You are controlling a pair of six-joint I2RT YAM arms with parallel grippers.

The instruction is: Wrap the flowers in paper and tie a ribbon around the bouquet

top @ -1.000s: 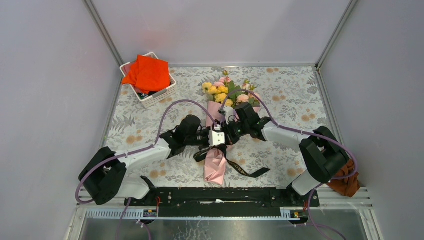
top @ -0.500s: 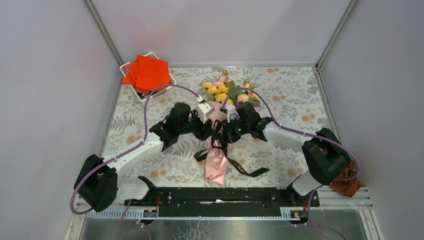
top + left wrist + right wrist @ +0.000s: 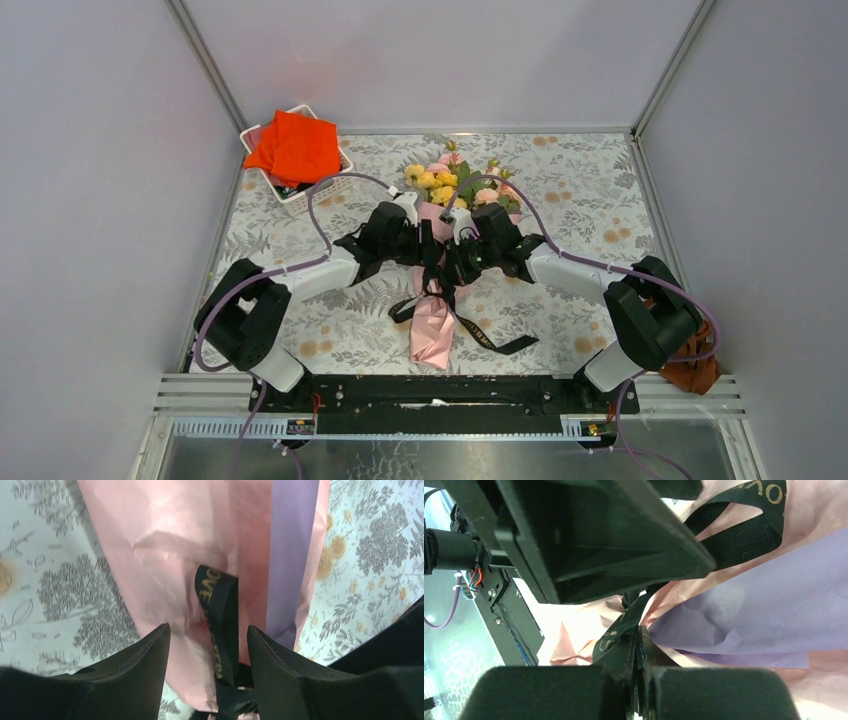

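Top: grey walls (image 3: pixel 100 200) on three sides, floral tablecloth (image 3: pixel 590 200) covering the table. White basket (image 3: pixel 325 185) with orange cloth (image 3: pixel 295 145) sits in the far-left corner, rust cloth (image 3: pixel 692 370) at the near-right edge. The bouquet (image 3: pixel 432 330) lies mid-table with the flowers (image 3: pixel 445 180) at the far end and the narrow end toward the bases. The ribbon (image 3: pixel 498 345) crosses its waist, tails on the tablecloth.

Left wrist: left gripper (image 3: pixel 207 630) jaws apart, gripping nothing. A ribbon loop lies between them on the pink paper (image 3: pixel 165 555).

Right wrist: right gripper (image 3: pixel 636 677) pinched tight on the ribbon, just beside the paper.
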